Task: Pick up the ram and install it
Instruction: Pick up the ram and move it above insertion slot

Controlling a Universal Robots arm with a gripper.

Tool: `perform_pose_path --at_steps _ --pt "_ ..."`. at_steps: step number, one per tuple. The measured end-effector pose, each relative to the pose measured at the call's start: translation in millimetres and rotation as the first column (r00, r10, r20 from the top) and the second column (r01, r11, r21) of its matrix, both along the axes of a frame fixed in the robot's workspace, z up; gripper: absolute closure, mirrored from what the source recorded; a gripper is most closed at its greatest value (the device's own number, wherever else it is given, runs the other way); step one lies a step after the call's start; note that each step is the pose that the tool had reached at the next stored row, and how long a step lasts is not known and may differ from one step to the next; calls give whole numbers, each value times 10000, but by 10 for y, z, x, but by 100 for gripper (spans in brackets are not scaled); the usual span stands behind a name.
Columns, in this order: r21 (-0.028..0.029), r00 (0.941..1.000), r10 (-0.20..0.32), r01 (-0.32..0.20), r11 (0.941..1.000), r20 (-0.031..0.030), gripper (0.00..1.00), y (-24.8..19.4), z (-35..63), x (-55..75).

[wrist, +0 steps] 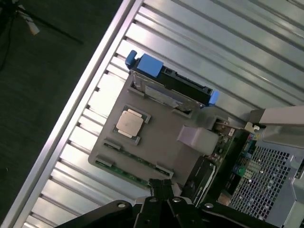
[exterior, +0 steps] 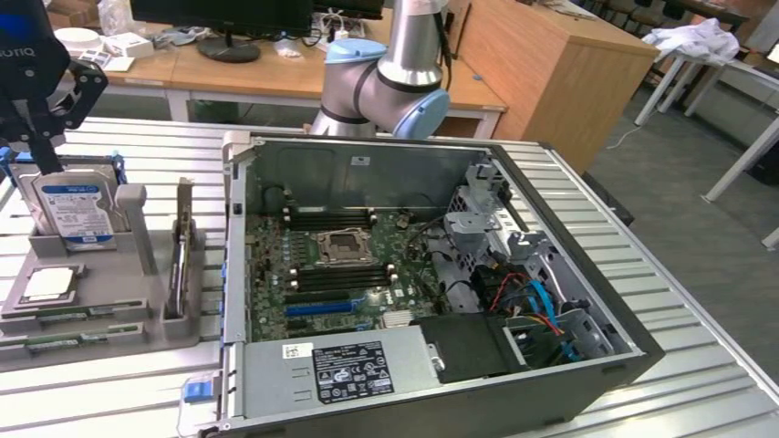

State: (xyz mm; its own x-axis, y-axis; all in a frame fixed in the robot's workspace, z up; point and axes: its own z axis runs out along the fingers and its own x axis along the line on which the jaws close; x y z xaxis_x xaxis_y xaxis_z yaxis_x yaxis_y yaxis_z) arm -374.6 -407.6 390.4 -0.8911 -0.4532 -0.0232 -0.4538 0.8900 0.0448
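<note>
Closed pincer over the parts holder, ram not yet lifted.

At the upper left of the exterior view we see the black gripper (exterior: 46,151), fingers pressed together on nothing, hanging above the grey moulded parts holder (exterior: 122,310). The long, thin green ram stick (exterior: 61,317) stands on its long edge in a groove at the lower left, apart from the gripper. We judge the grooves fix each part's spot. The open grey metal computer case (exterior: 316,173) lies on its side, presumably so the motherboard's black slots (exterior: 328,276) face upward.
</note>
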Motion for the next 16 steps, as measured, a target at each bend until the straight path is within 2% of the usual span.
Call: perform_pose_path --at_steps 4,8,12,16 --pt "0 9973 729 -729 9973 0 90 0 -1 0" --pt "-2 9895 1443 -1443 9895 0 90 0 -1 0" --pt "-2 9762 2167 -2167 9762 0 90 0 -1 0" --pt "-3 9578 2873 -2873 9578 0 90 0 -2 0"
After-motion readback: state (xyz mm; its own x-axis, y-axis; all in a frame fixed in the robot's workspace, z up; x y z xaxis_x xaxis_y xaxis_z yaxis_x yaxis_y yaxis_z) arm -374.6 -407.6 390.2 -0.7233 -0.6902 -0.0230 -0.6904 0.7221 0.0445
